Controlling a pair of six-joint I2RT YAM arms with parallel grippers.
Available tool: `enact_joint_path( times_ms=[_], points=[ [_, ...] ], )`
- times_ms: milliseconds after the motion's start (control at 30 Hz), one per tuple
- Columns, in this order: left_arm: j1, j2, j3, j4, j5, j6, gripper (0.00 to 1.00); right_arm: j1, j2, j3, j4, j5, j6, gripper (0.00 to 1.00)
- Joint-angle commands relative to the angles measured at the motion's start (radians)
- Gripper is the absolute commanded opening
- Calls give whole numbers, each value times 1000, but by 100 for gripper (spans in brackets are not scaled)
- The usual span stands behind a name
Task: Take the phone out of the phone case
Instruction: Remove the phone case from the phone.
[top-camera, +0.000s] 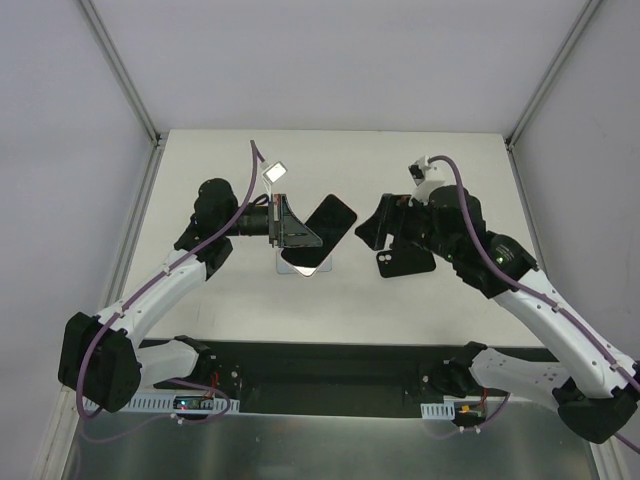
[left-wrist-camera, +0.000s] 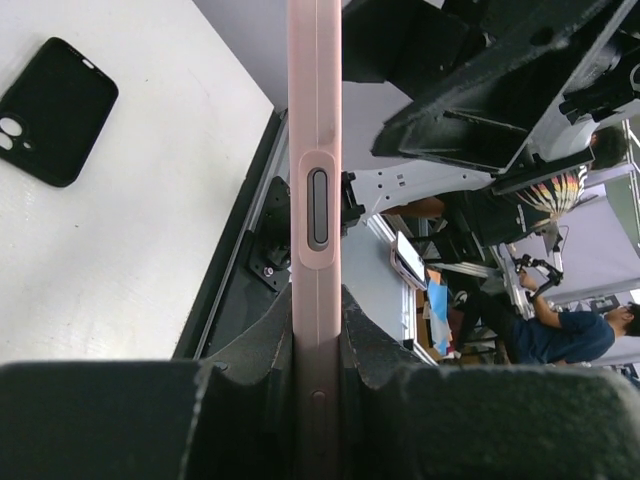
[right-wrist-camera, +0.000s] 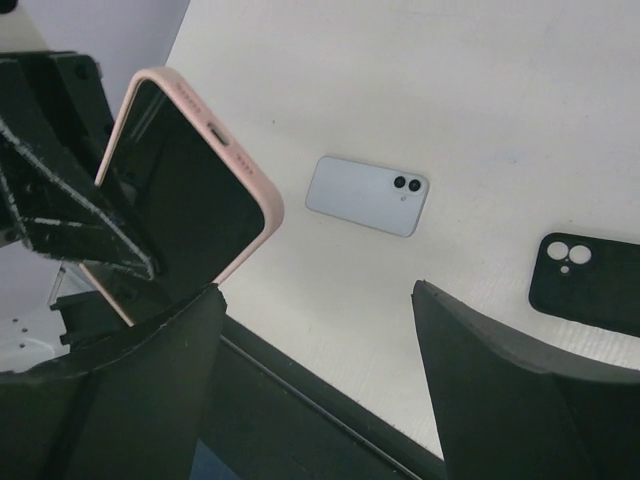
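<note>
A phone with a dark screen (right-wrist-camera: 180, 190) sits in a pink case (left-wrist-camera: 317, 120) and is held off the table, tilted. My left gripper (left-wrist-camera: 318, 335) is shut on the lower end of the pink case, its fingers pressed on both flat sides. From above, the cased phone (top-camera: 332, 222) sticks out to the right of the left gripper (top-camera: 288, 228). My right gripper (top-camera: 372, 232) is just right of the phone's free end. In the right wrist view the right gripper (right-wrist-camera: 318, 345) stands open with nothing between its fingers, the phone up and to its left.
A pale blue phone (right-wrist-camera: 367, 195) lies camera side up on the white table (right-wrist-camera: 480, 110), below the held phone (top-camera: 305, 264). An empty black case (top-camera: 405, 262) lies to its right (right-wrist-camera: 588, 282) (left-wrist-camera: 52, 112). The black base rail (top-camera: 330, 375) runs along the near edge.
</note>
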Motion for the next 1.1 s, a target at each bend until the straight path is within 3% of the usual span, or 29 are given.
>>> enact_joint_path(
  times_ms=[0, 233, 1067],
  points=[
    [6, -32, 6, 142, 51, -33, 0, 5, 33, 79, 2, 119, -14, 79],
    [4, -38, 0, 160, 59, -45, 0, 6, 51, 113, -25, 196, -9, 79],
    [4, -42, -6, 186, 76, -59, 0, 13, 42, 122, -9, 150, -14, 79]
  ],
)
